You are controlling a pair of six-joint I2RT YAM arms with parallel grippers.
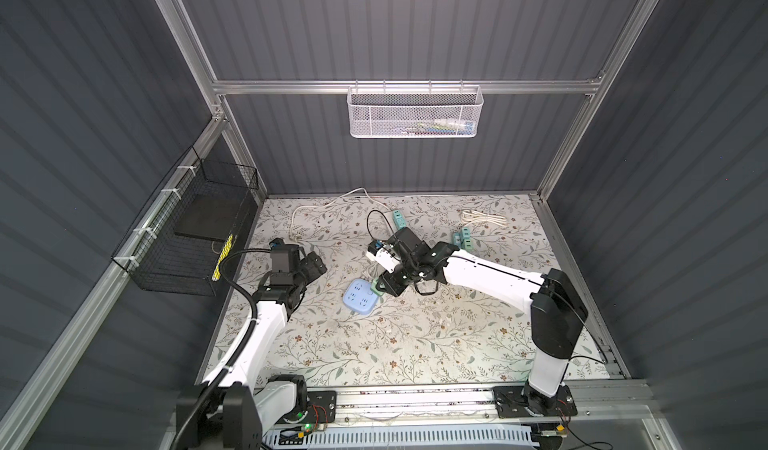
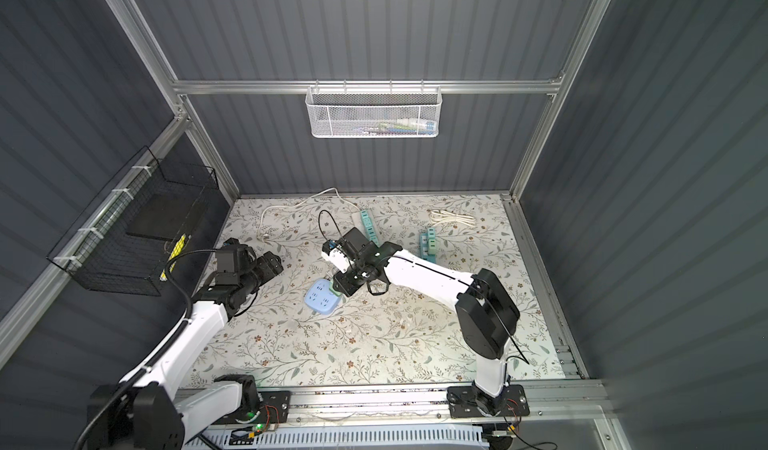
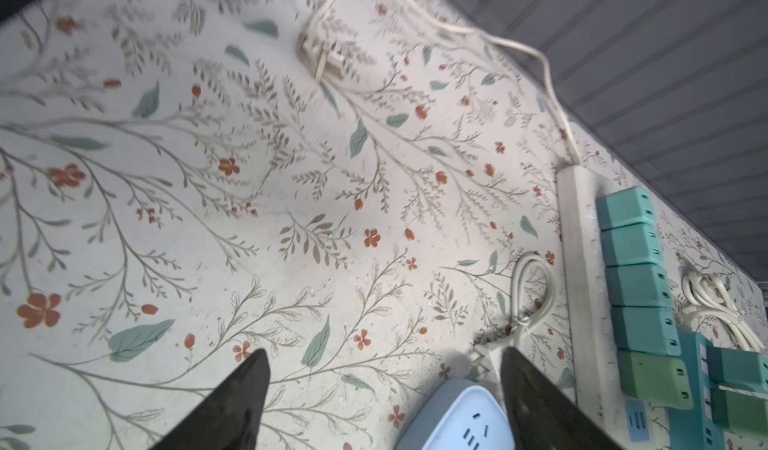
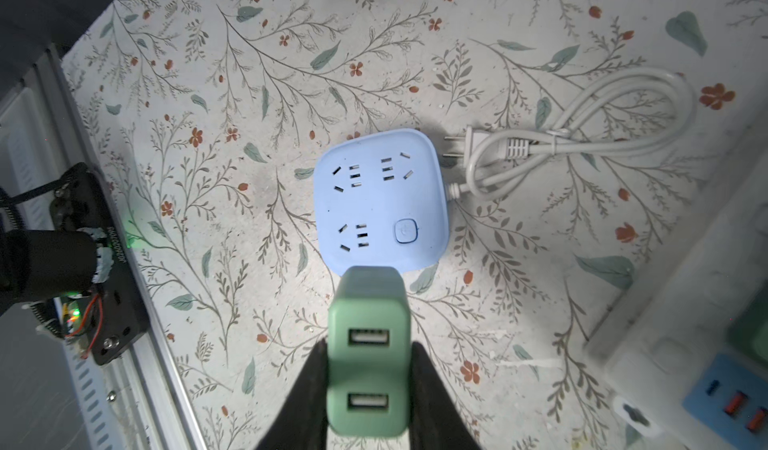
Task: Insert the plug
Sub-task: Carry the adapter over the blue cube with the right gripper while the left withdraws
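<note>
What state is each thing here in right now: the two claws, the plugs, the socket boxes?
Right gripper: shut on the green charger.
Green charger: held, not yet in a socket.
Left gripper: open, empty.
Blue socket block: lying flat, every socket empty.
White cord: looped, tied, unplugged.
Long power strip: row of chargers plugged in.

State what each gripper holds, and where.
Right gripper: green USB charger plug, pinched by its two sides near the port end. Left gripper: open, holding nothing.

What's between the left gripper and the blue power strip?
Nothing: in both top views only bare floral tablecloth separates the left gripper from the blue power strip.
</note>
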